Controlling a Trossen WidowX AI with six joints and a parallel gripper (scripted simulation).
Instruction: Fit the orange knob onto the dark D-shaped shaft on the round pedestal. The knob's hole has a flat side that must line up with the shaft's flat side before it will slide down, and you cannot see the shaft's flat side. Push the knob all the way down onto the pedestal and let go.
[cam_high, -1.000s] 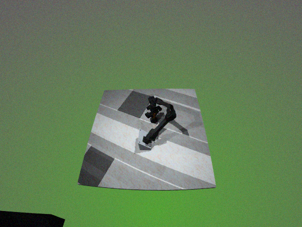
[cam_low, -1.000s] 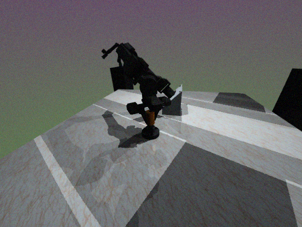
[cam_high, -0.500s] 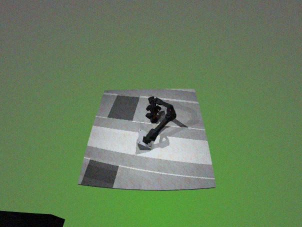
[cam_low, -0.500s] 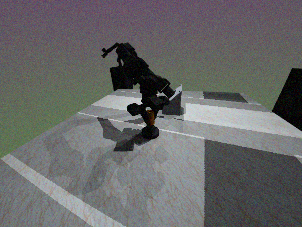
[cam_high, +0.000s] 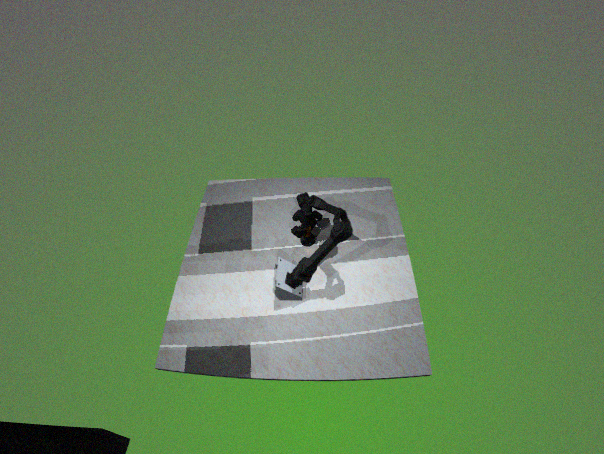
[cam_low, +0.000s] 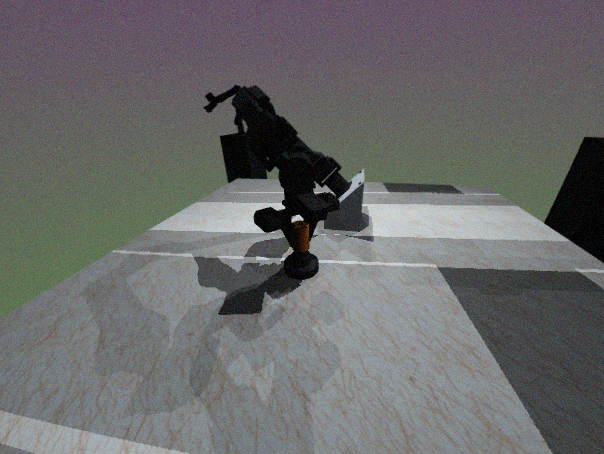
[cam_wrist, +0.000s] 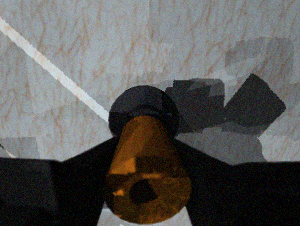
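Note:
The orange knob (cam_high: 309, 231) (cam_low: 300, 236) (cam_wrist: 146, 150) is a tall, roughly upright cylinder with a dark hole in its top end in the wrist view. My gripper (cam_low: 301, 245) (cam_wrist: 144, 142) is shut on the knob, with one dark finger on each side. The dark round pedestal (cam_high: 307, 241) (cam_low: 301, 266) (cam_wrist: 131, 102) stands directly below the knob. In the exterior view a short dark part shows between the knob's lower end and the wide base of the pedestal. The shaft is not clearly visible, and I cannot tell whether its tip is inside the knob.
The arm's grey mount (cam_high: 289, 291) (cam_low: 347, 212) stands behind the pedestal in the exterior view. The table (cam_high: 350, 355) (cam_low: 380, 350) has a marbled top with pale stripes, dark patches and arm shadows. Dark blocks (cam_low: 582, 200) stand beyond its edges.

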